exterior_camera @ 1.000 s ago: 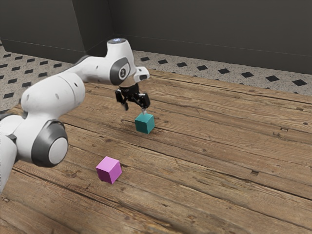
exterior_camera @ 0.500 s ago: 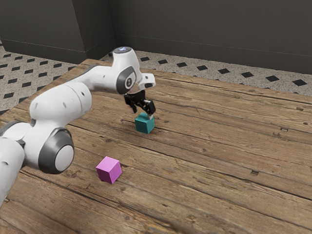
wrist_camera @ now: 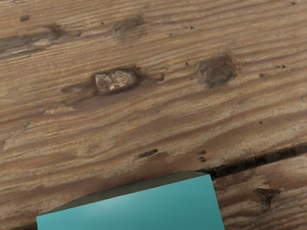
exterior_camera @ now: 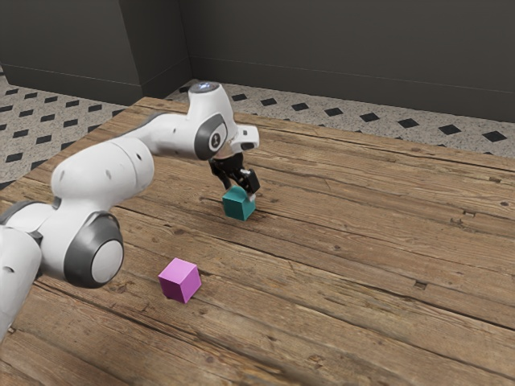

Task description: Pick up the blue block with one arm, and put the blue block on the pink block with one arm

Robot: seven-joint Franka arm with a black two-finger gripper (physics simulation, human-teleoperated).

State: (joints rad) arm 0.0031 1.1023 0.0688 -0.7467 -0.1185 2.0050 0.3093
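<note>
- The Franka arm (exterior_camera: 121, 173) reaches over a wooden table (exterior_camera: 362, 241), its black gripper (exterior_camera: 241, 188) poised directly above the blue block (exterior_camera: 239, 207), which renders as a teal cube.
- The fingers stand spread apart, one on each side of the blue block's top, with their tips at about the level of its upper edges. Whether they touch its faces cannot be told, and nothing shows them clamped on it.
- The blue block sits flat on the planks, right under the hand.
- The pink block (exterior_camera: 179, 280) lies well apart from the blue block, nearer the camera and toward the exterior view's left, resting on the table with one corner turned to the viewer.
- From the wrist camera, the top face of the blue block (wrist_camera: 144, 208) lies just below the hand, with bare wood grain (wrist_camera: 144, 120) beyond it.
- A pale knot (wrist_camera: 115, 80) marks the plank past the blue block, and a dark seam between boards (wrist_camera: 259, 162) runs off from beside the block's corner.
- Beyond the blue block, past the table's far edge, lie a speckled tile floor (exterior_camera: 48, 121) and a dark wall (exterior_camera: 322, 40).
</note>
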